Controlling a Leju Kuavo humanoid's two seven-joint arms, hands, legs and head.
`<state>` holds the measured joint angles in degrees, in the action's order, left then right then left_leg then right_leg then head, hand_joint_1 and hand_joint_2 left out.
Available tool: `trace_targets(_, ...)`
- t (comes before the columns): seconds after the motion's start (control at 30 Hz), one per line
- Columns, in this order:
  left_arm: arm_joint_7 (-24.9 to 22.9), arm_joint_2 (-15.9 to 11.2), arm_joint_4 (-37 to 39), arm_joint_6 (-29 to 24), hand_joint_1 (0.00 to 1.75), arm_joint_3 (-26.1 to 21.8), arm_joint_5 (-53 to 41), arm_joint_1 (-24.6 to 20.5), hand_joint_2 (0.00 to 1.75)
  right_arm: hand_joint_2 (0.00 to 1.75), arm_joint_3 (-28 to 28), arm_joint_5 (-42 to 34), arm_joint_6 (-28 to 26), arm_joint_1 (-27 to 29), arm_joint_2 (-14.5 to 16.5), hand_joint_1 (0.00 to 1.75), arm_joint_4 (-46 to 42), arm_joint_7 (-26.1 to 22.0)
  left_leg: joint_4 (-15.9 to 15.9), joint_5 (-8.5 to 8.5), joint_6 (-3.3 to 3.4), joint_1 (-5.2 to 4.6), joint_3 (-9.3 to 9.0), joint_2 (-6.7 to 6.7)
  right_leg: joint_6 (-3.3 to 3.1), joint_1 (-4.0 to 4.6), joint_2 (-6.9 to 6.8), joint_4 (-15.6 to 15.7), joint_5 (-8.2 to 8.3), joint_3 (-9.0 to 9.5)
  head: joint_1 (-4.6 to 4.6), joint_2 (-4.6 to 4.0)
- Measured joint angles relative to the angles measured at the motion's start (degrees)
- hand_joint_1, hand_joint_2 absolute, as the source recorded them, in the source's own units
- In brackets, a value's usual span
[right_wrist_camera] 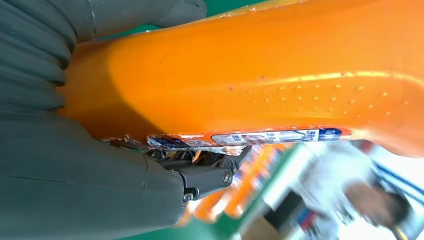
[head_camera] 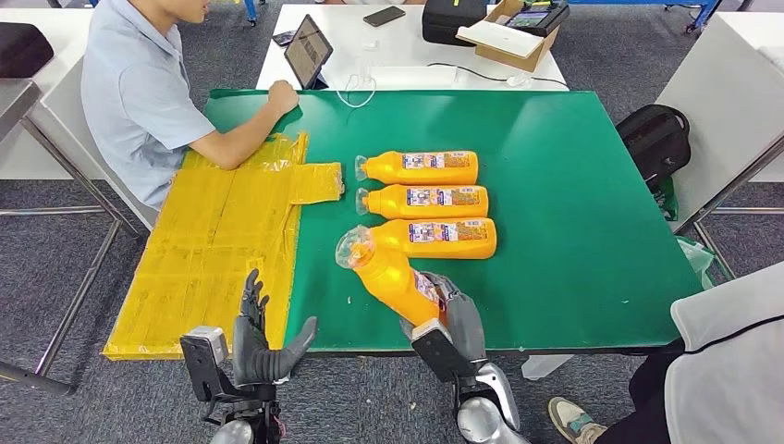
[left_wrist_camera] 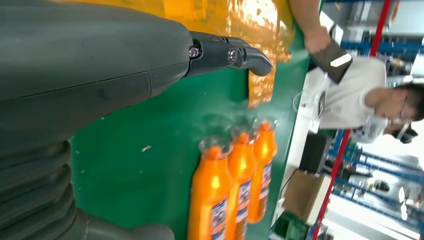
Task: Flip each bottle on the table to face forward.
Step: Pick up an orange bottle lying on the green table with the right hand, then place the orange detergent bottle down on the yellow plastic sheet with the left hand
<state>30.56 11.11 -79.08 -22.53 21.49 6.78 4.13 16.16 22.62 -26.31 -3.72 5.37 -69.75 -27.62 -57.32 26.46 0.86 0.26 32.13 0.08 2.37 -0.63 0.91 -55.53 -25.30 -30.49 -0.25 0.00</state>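
The fourth bottle is gripped by the right hand for turning label-forward, while the left hand is held open and empty.

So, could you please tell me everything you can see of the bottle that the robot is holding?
The held bottle is bright orange and looks like plastic, with a clear cap over its neck and a printed label whose edge looks torn in the right wrist view. The right robot hand grips its lower body near the front edge of the green table. It points up and away to the left, at an angle to the three bottles lying in a row. Its cap sits well above and clear of the nearest of them.
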Motion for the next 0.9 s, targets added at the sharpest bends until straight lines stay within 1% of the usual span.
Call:
trace_targets(0.1,3.2,-0.9,1.4,2.2,0.00,2.2,-2.9,-0.3,1.75,1.75,0.3,-2.1,-1.5,0.3,0.4,1.75,-3.4,-1.5,0.0,0.00,0.00,-0.01,0.16,-0.01,0.00,-0.01,-0.01,0.0,0.00,-0.14,0.01,0.00)
trace_targets(0.17,4.6,-1.8,1.5,3.6,0.00,4.4,-5.5,-0.5,1.75,1.75,0.9,-3.0,-0.9,0.2,0.6,1.75,-4.5,-2.1,0.0,0.00,0.00,-0.01,0.22,-0.03,0.00,-0.01,-0.01,0.0,0.00,-0.19,0.02,0.00)
trace_targets(0.27,4.5,-2.7,1.5,4.7,0.00,7.0,-7.6,-0.6,1.75,1.75,2.7,-2.7,0.7,-0.1,0.9,1.75,-4.9,-2.6,0.0,0.00,0.00,-0.01,0.35,-0.04,0.00,-0.01,-0.02,0.0,0.00,-0.32,0.01,0.00)
trace_targets(0.4,3.6,-3.3,1.7,7.6,0.00,8.6,-7.2,-1.5,1.75,1.75,7.3,-0.3,1.4,-1.6,1.9,1.75,-3.8,-3.4,0.0,-0.02,-0.02,-0.01,0.41,-0.05,0.00,0.00,-0.03,0.0,0.00,-0.40,0.02,0.00)
trace_targets(0.57,3.9,-3.6,1.7,12.6,0.00,9.6,-5.3,-2.3,1.75,1.75,13.1,0.7,2.4,-4.3,2.9,1.74,0.5,-2.5,0.0,-0.04,-0.02,0.01,0.43,-0.04,0.00,0.00,-0.07,0.0,0.00,-0.41,0.01,0.00)
trace_targets(0.73,3.6,-3.8,1.7,14.5,0.00,9.4,-3.5,-2.3,1.75,1.75,15.5,2.5,1.9,-6.5,3.0,1.75,4.3,-2.2,0.0,-0.05,-0.01,-0.01,0.46,-0.04,0.00,-0.02,-0.11,0.0,0.00,-0.42,0.02,0.00)
trace_targets(0.83,3.2,-3.9,1.7,15.7,0.00,8.7,-1.4,-2.2,1.75,1.75,17.1,5.4,1.1,-8.0,3.1,1.74,6.7,-2.2,0.0,-0.05,-0.01,-0.02,0.46,-0.04,0.00,-0.03,-0.11,0.0,0.00,-0.44,0.02,0.00)
trace_targets(0.9,2.7,-3.9,1.6,17.5,0.00,8.0,1.2,-2.4,1.75,1.75,18.6,7.3,0.4,-8.6,3.4,1.74,8.5,-2.3,0.0,-0.05,-0.01,-0.01,0.46,-0.04,0.00,-0.02,-0.11,0.0,0.00,-0.45,0.03,0.00)
